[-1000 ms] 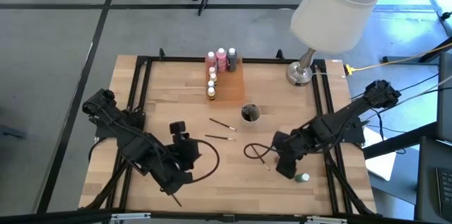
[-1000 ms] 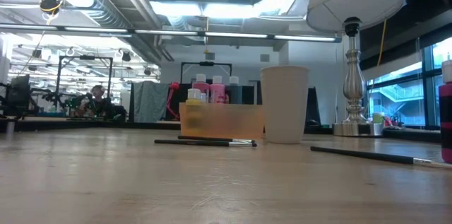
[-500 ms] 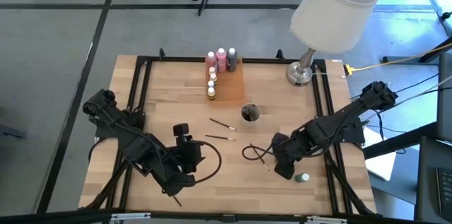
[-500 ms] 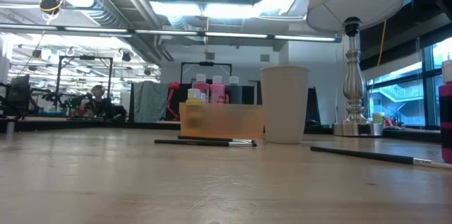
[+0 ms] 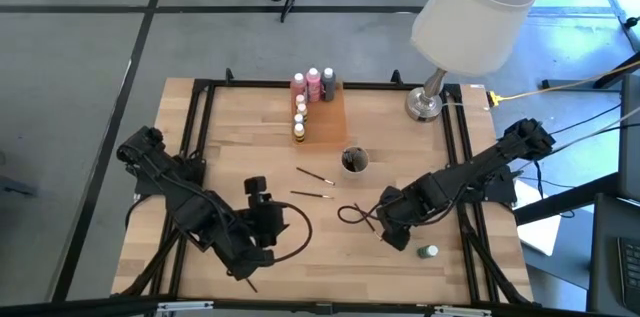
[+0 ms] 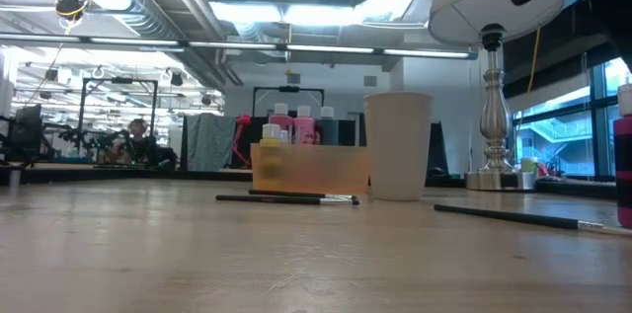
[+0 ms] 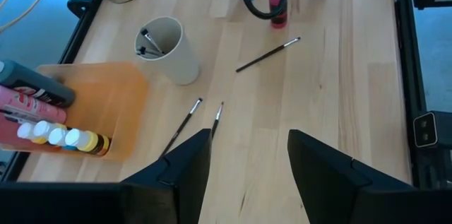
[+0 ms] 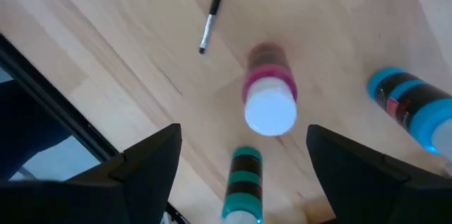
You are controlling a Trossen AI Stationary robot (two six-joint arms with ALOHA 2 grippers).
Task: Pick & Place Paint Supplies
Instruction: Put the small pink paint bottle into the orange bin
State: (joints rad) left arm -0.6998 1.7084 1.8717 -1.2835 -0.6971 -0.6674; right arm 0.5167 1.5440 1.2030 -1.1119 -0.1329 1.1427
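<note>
A pink paint bottle (image 8: 270, 97) with a white cap stands upright on the table. My right gripper (image 8: 244, 139) hangs above it, pointing down, open, one finger on either side and clear of it. A green bottle (image 8: 244, 181) and a blue one (image 8: 413, 107) stand close by. In the high view that gripper (image 5: 392, 229) hides the pink bottle. Loose paintbrushes (image 5: 315, 175) (image 5: 312, 195) lie mid-table. More bottles (image 5: 312, 85) stand in the orange tray (image 5: 330, 117). My left gripper (image 5: 265, 207) waits open above the near left.
A off-white cup (image 5: 354, 160) holding brushes stands mid-table, near the tray. A lamp's base (image 5: 425, 105) sits at the far right, its shade (image 5: 475, 12) overhanging the table. A brush (image 8: 214, 8) lies just left of the pink bottle. The green bottle (image 5: 428, 252) stands near the front right edge.
My right gripper has sunk toward the table and shifted slightly toward the table's left, over the pink bottle. The bottles and brushes have stayed where they were.
</note>
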